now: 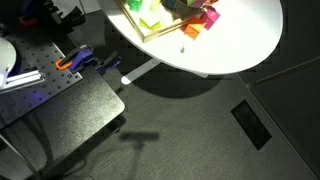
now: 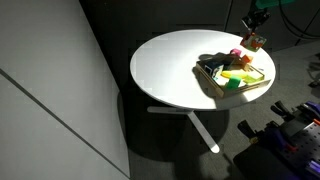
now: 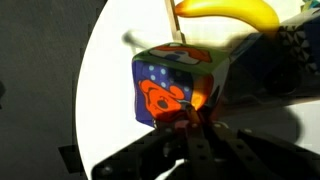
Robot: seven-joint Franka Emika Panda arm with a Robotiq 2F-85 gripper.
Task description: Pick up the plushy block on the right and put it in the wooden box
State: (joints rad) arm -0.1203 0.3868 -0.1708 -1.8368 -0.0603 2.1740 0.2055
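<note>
Blue fabric with white dots and orange figures fills the middle of your wrist view: it is the plushy block (image 3: 168, 88), very near to the camera. It looks almost like a cube, so no side is clearly the longer one. It is turned so that one upright edge faces the camera, with the dotted face to the left of it and a darker face to the right. Your hand (image 3: 190, 122) comes in from the bottom of the picture and is pressed on the lower part of the block, pinching it. Behind the block you see the white worktop (image 3: 110, 60), a thin rim of the wooden box (image 3: 172, 20) and a yellow banana (image 3: 225, 12) at the top.

In an exterior view the hand (image 2: 256, 22) hangs over the far side of the round worktop (image 2: 165, 70). The block (image 2: 252, 42) is right under it, near the far corner of the box (image 2: 250, 90) and outside it. You cannot tell if it touches the worktop.

In an exterior view the box (image 1: 133, 22) lies at the top edge on the worktop (image 1: 240, 40). Coloured shapes (image 1: 155, 12) crowd there, and you cannot separate the block from them.
</note>
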